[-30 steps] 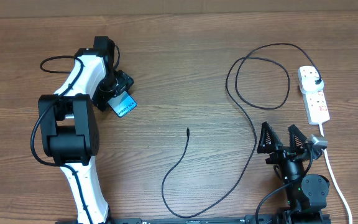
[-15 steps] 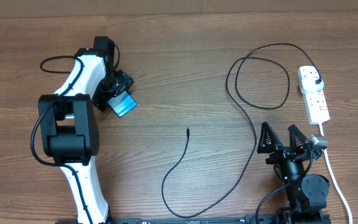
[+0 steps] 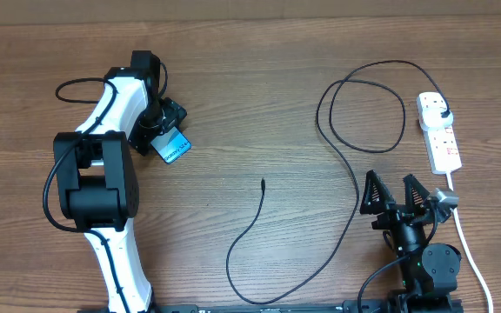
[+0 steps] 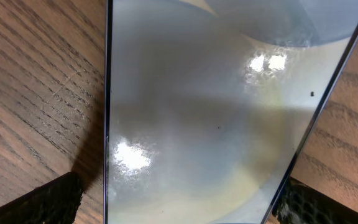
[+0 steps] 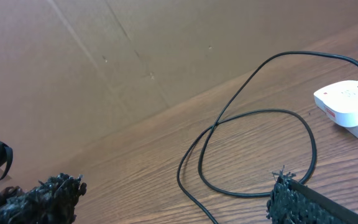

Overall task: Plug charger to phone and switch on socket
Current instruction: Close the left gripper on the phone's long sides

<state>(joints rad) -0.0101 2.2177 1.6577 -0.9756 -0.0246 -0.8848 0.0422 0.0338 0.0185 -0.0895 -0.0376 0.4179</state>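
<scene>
The phone [image 3: 175,149] lies tilted on the table at the left, with its cyan screen partly under my left gripper [image 3: 165,130]. In the left wrist view the phone [image 4: 216,112] fills the frame, and my left gripper [image 4: 179,205] is open with a fingertip on each side of it. The charger's connector tip [image 3: 263,182] lies free mid-table. Its thin black cable [image 3: 355,187] curves and loops to the black plug [image 3: 443,111], which sits in the white socket [image 3: 440,132] at the right. My right gripper [image 3: 394,193] is open and empty below the cable loop [image 5: 253,112].
The socket's white cord [image 3: 461,230] runs down past the right arm's base. The right wrist view shows the socket [image 5: 347,102] at the right edge and a brown cardboard wall [image 5: 135,56] behind the table. A black cable [image 3: 76,84] trails from the left arm.
</scene>
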